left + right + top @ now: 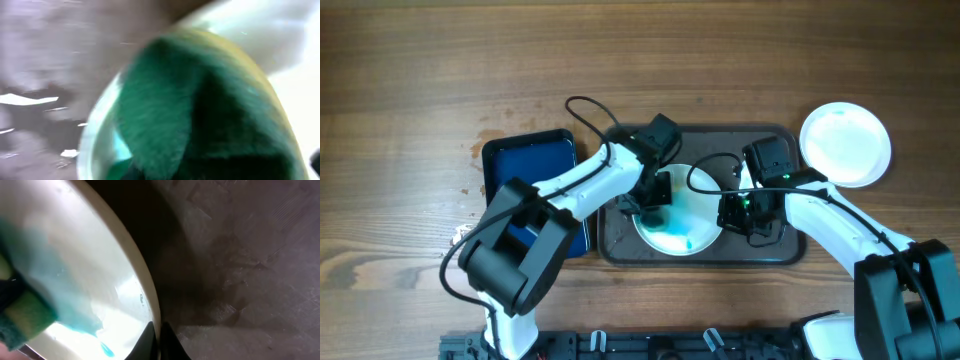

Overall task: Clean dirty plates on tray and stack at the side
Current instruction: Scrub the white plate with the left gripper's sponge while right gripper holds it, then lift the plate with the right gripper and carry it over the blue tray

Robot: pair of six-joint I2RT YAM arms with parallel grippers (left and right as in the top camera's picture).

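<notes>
A white plate (pixel 688 215) smeared with blue-green liquid lies on the dark grey tray (pixel 620 245). My left gripper (pixel 655 193) is shut on a green and yellow sponge (pixel 200 110) and presses it onto the plate's left side. The sponge fills the left wrist view, with the plate rim (pixel 90 145) beside it. My right gripper (pixel 159 342) is shut on the plate's right rim (pixel 150 300), one finger inside and one outside; in the overhead view it sits by the rim (pixel 735 212). The sponge's edge shows in the right wrist view (pixel 22 315). A clean white plate (pixel 846 143) lies on the table right of the tray.
A smaller glossy dark blue tray (pixel 525 165) lies left of the grey tray, partly under my left arm. Black cables loop over the grey tray's far edge. The wooden table (pixel 420 70) extends all round.
</notes>
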